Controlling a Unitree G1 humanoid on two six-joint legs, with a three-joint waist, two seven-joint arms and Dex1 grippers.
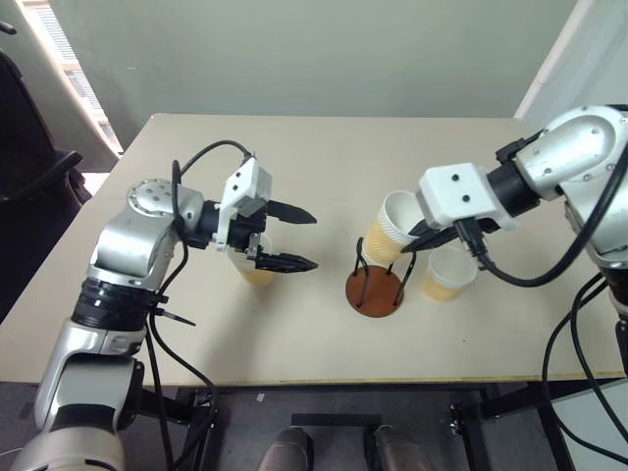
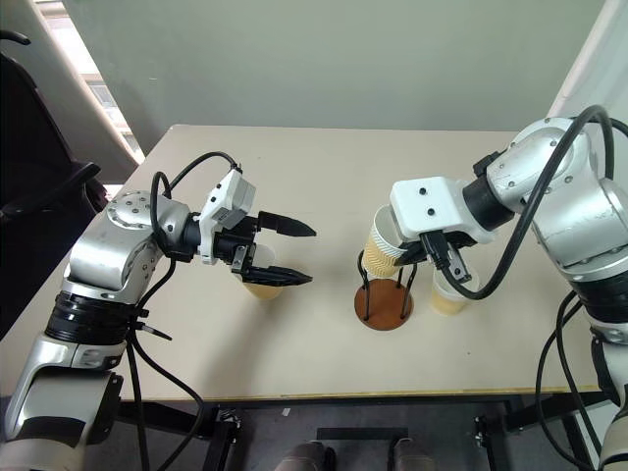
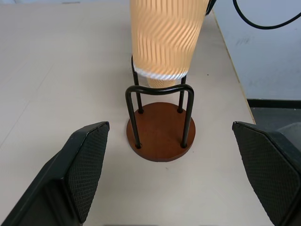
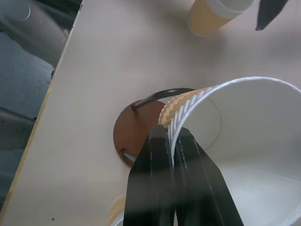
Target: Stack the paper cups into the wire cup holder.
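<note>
We see 3 tapered, ribbed tan cups, white inside. The right gripper (image 4: pixel 173 141) pinches the rim of 1 cup (image 1: pixel 392 231), tilted, its bottom just inside the black wire loops of the holder (image 1: pixel 375 285), above the round brown disc base. Cup 2 (image 1: pixel 446 275) stands empty just beside the holder on the table (image 1: pixel 324 157). Cup 3 (image 2: pixel 263 280) stands under the spread left gripper (image 1: pixel 294 238).
</note>
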